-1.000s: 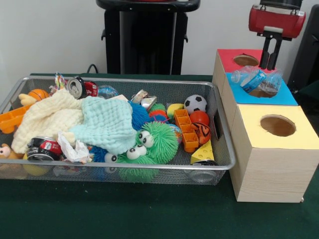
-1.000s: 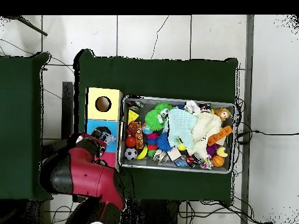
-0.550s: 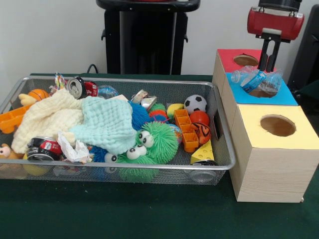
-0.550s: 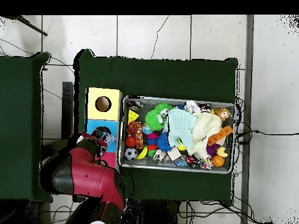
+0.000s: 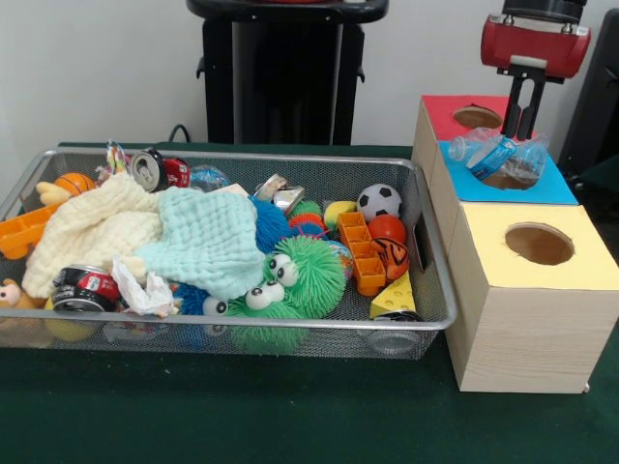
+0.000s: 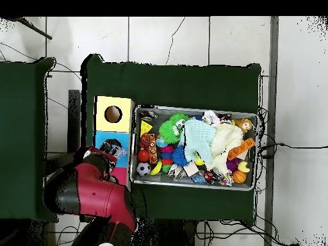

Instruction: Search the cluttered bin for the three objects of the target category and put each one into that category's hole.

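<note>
A crushed clear plastic bottle [image 5: 498, 155] with a blue label lies tilted across the hole of the blue-topped box [image 5: 561, 189], sticking out of it. My gripper [image 5: 520, 131] hangs just above and behind the bottle, between the red-topped box [image 5: 440, 111] and the blue one. It is shut and holds nothing. In the overhead view the red arm [image 6: 90, 192] covers the gripper, and the bottle [image 6: 118, 151] shows beside it. The wire bin [image 5: 432, 246] holds crushed cans [image 5: 160, 169] [image 5: 85, 288] among toys and cloths.
The yellow-topped box [image 5: 580, 266] with an open hole stands nearest the camera. In the bin lie a soccer ball [image 5: 379, 201], a green fuzzy toy [image 5: 300, 275], a mint cloth [image 5: 208, 237], a cream cloth [image 5: 92, 227] and an orange block [image 5: 363, 251].
The gripper has moved down slightly above the boxes. The bottle stays across the blue hole, and the bin's contents have not moved.
</note>
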Robot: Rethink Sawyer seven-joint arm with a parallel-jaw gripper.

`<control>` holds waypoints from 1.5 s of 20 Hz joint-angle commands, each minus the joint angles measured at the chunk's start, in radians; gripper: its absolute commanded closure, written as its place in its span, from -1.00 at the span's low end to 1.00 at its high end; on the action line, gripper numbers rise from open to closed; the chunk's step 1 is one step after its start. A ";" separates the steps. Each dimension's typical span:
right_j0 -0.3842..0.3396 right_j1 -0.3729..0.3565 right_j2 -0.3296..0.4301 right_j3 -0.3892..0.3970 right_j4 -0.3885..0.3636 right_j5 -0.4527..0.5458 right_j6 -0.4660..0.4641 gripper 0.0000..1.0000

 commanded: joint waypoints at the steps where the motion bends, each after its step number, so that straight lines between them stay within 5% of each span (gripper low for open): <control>1: 0.006 0.044 0.072 0.034 0.042 0.008 0.237 1.00; 13: 0.052 0.064 0.047 0.019 0.071 0.019 0.251 1.00; 30: 0.010 0.061 0.088 0.055 0.047 -0.047 0.230 1.00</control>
